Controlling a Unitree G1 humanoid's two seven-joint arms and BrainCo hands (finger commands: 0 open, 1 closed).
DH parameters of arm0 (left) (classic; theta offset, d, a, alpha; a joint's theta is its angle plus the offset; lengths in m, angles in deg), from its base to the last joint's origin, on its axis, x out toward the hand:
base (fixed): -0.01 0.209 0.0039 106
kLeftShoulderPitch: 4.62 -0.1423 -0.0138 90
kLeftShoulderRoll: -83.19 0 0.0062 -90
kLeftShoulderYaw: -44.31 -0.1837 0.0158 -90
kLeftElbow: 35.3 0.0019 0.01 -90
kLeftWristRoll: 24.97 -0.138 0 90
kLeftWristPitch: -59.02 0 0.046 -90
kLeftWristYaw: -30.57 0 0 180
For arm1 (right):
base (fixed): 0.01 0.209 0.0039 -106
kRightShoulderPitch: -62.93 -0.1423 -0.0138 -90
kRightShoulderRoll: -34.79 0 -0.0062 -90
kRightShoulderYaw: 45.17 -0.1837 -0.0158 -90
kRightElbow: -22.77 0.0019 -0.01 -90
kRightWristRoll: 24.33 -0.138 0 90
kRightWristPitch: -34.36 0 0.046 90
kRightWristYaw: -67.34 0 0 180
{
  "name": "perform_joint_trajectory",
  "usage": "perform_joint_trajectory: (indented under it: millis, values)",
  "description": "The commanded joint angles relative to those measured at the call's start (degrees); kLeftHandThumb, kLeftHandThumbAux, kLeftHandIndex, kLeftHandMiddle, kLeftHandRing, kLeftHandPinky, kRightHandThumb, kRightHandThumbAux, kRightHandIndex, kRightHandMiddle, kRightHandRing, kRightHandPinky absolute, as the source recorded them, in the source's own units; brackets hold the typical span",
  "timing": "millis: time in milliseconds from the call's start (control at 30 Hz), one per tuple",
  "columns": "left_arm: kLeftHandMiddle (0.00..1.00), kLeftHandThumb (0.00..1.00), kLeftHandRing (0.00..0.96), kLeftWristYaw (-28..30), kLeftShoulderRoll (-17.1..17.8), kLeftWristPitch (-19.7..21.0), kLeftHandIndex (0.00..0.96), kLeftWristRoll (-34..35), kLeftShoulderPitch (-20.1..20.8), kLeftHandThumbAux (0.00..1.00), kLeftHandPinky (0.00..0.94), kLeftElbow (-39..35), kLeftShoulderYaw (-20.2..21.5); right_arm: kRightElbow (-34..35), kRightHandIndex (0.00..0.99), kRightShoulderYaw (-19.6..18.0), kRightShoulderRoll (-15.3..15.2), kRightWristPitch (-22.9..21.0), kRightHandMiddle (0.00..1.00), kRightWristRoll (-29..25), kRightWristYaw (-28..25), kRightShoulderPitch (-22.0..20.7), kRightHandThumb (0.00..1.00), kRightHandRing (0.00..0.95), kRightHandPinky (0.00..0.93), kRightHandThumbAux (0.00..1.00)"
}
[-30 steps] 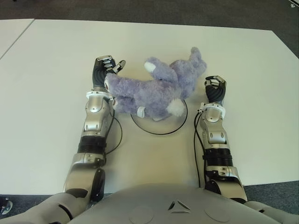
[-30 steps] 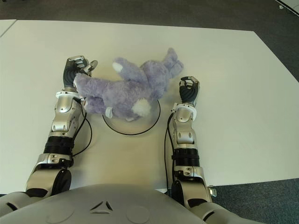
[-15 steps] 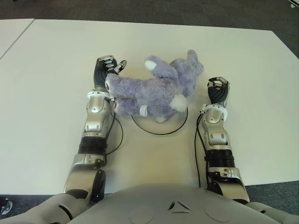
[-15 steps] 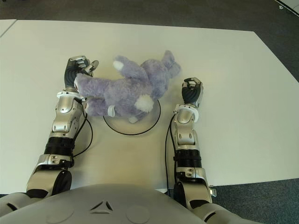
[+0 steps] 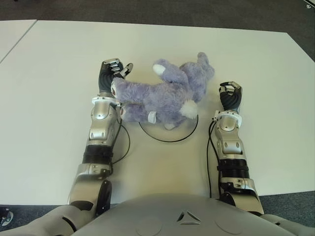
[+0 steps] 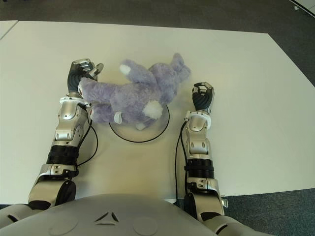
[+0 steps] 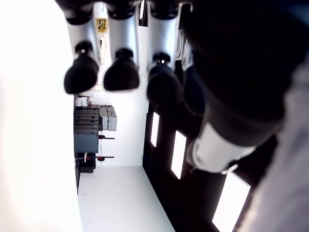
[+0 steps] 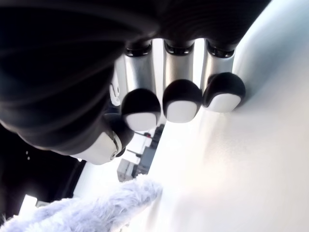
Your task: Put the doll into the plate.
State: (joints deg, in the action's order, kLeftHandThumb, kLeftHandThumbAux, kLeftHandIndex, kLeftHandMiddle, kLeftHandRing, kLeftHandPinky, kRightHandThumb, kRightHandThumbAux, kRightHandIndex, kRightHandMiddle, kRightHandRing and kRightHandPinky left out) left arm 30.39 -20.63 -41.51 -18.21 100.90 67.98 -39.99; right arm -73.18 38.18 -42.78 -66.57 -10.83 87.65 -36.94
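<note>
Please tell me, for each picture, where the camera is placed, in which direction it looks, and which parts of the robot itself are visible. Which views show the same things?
Left eye view: on the head, looking down at the white table; both arms, left robot hand, right robot hand.
Right eye view: beside it, same scene; purple doll over the plate.
Left wrist view: on the left wrist; its own fingers.
Right wrist view: on the right wrist; own fingertips, doll fur.
Shared: both eyes show everything; the right wrist shares the doll.

Head stereo pair overlooks table (image 5: 49,73); wrist cameras sit close behind fingers (image 8: 181,104).
</note>
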Motion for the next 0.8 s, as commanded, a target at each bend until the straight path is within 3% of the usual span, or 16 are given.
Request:
perform_joint_trajectory:
  millis: [33, 300, 800]
  values:
    - [0.821, 0.274, 0.821, 0.96, -1.22, 0.84, 0.738, 0.63, -3.71, 0.815, 0.76, 0.42, -0.3, -1.7, 0.439, -1.53, 0.8, -0.09, 0.903, -5.31, -5.02, 5.11, 0.71, 0.887, 0.867, 0.716]
    - [0.825, 0.288, 0.823, 1.31, -1.4, 1.01, 0.738, 1.0, -4.61, 0.811, 0.781, 0.08, -0.17, -0.07, 0.44, -4.26, 0.98, -0.64, 0.865, -14.38, -13.43, 5.73, 0.706, 0.857, 0.82, 0.719]
    - [0.827, 0.354, 0.822, 0.63, -1.84, 4.68, 0.739, 2.79, -5.6, 0.78, 0.777, -1.63, 0.15, 2.36, 0.44, -8.54, 2.5, -4.28, 0.824, -28.55, -22.13, 6.0, 0.7, 0.812, 0.807, 0.721]
